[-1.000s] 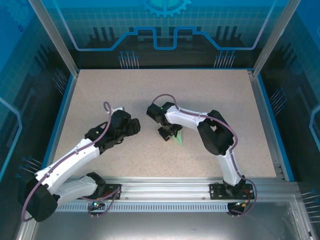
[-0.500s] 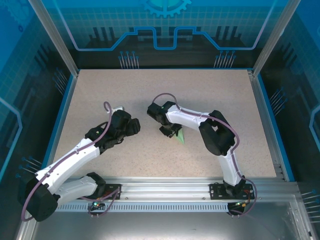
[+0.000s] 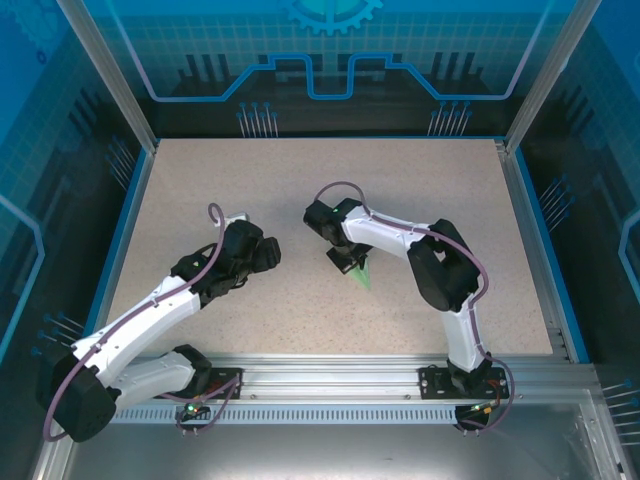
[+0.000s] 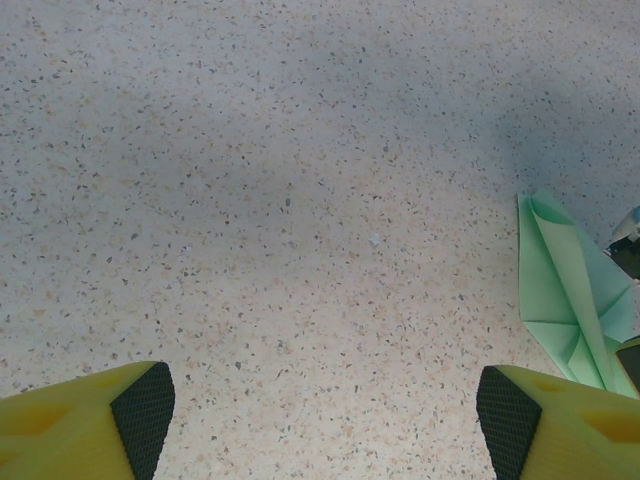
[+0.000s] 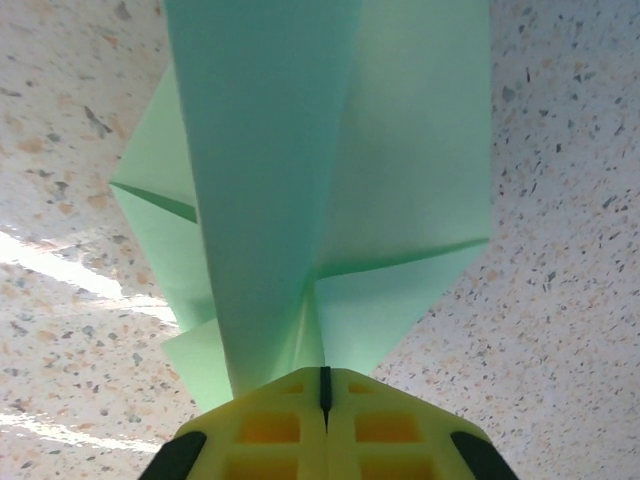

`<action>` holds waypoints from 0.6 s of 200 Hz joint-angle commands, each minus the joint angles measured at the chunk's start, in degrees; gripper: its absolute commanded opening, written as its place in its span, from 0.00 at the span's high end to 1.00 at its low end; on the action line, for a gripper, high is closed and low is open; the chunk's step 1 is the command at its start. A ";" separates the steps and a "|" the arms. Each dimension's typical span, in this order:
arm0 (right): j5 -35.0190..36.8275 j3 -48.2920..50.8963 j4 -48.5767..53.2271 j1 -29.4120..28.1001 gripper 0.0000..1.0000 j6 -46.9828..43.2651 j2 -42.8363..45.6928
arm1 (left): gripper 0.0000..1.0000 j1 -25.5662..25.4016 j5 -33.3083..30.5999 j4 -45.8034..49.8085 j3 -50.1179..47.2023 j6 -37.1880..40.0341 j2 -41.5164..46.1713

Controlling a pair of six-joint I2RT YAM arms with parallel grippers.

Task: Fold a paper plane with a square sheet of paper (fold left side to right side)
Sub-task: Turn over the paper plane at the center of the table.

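The right gripper (image 5: 322,388) is pressed together on the paper plane (image 5: 300,170) (mint green, sharply creased). Its 2 yellow fingers (image 5: 262,430) pinch the centre fold, near the middle of the table (image 3: 300,190). The left gripper (image 4: 320,420) hangs spread wide, just left of the plane.

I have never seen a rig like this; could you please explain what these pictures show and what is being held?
The left arm and right arm are robots bolted at the near edge of a speckled table. The overhead picture comes from a fixed camera above and behind them. The other two come from a camera on each wrist, looking past its yellow fingers. The left gripper is open over bare table, holding nothing. The right gripper is shut on a folded pale green paper plane, pinching one of its folds near the table's middle.
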State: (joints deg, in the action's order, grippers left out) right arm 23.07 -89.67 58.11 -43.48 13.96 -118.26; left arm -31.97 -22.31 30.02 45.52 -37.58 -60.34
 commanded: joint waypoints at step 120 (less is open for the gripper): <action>-27.42 0.61 -3.90 11.26 1.00 8.99 12.90 | 0.16 0.42 -1.34 1.25 0.56 -0.03 -1.05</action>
State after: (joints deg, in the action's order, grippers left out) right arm 3.75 -91.42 56.42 -35.27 19.29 -107.31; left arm -31.97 -22.31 30.22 45.52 -37.58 -61.23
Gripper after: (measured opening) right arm 0.041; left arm 0.837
